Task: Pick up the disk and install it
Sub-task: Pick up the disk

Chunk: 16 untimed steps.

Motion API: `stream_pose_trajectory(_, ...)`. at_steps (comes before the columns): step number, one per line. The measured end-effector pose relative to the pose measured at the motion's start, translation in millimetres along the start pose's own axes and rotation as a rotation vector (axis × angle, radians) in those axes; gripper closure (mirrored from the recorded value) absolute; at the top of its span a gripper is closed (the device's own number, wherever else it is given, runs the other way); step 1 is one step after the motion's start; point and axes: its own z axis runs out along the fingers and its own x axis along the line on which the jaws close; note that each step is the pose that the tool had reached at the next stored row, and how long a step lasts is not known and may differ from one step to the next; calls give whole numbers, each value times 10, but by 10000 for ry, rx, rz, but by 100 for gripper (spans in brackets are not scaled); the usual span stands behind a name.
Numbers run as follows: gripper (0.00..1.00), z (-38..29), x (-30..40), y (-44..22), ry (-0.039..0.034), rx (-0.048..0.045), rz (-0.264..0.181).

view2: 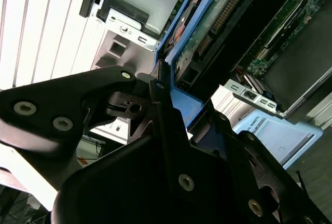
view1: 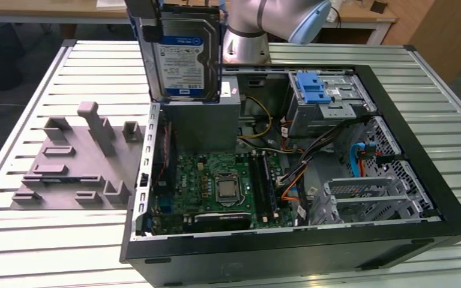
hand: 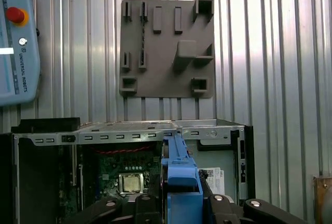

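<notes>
The disk (view1: pixel 184 60) hangs upright in the air over the back corner of the open computer case (view1: pixel 422 144) on the exterior view's left. Its white-and-blue label faces the camera, and its lower edge sits just above the grey metal box (view1: pixel 202 123). My gripper (view1: pixel 166 7) is shut on the disk's top end. In the first wrist view the blue carrier frame (hand: pixel 181 175) runs between my dark fingers (hand: pixel 220 203). The second wrist view shows the disk's green circuit side (view2: pixel 207 32) edged in blue, beyond my black fingers (view2: pixel 161 115).
Inside the case are a motherboard (view1: pixel 214 186), cables, and a drive cage with a blue ribbed latch (view1: pixel 314 90). A grey fixture board (view1: pixel 70 162) with pegs lies on the slatted metal table (view1: pixel 38 240) beside the case. A teach pendant (hand: pixel 15 42) rests on the table.
</notes>
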Motion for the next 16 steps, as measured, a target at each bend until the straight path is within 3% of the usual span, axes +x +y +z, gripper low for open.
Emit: stream_pose_trajectory(16,63,-2,-4,-95,-1,0,0)
